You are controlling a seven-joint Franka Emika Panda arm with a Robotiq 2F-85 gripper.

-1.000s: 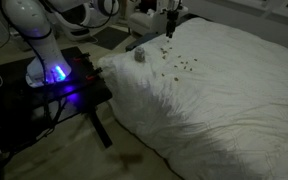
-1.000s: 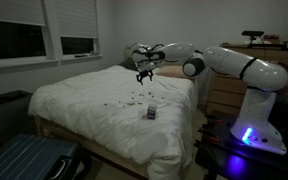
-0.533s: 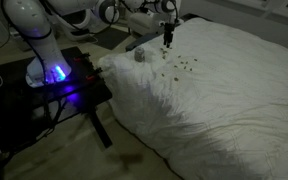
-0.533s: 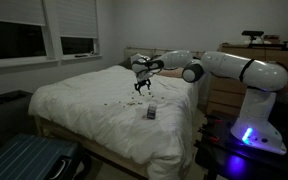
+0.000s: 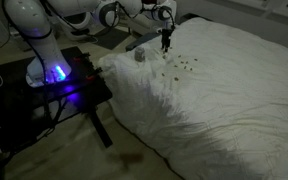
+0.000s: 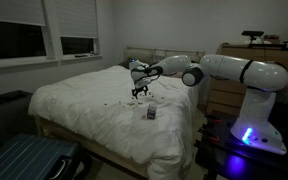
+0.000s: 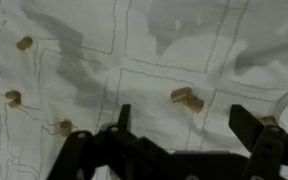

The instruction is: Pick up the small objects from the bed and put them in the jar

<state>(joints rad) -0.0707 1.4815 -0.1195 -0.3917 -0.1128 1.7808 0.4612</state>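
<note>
The bed (image 5: 224, 100) (image 6: 74, 105) has a wrinkled white cover. Several small objects (image 5: 179, 66) (image 6: 124, 100) lie scattered on it as dark specks. The pale jar (image 5: 139, 55) (image 6: 151, 113) stands upright on the cover near them. My gripper (image 5: 165, 42) (image 6: 139, 93) hangs open just above the cover, beside the jar and over the specks. In the wrist view the gripper (image 7: 186, 125) holds nothing, and two brownish small objects lie touching on the cover just beyond the gap between its fingers. More bits (image 7: 13, 97) lie to the left.
A black side table (image 5: 79, 85) carries the robot base with a blue light (image 5: 56, 73) next to the bed. A dresser (image 6: 224, 90) stands behind the arm, and a blue suitcase (image 6: 24, 160) lies on the floor at the bed's foot.
The open gripper has come down toward the cover and moved a little nearer the jar. Nothing on the bed has moved.
</note>
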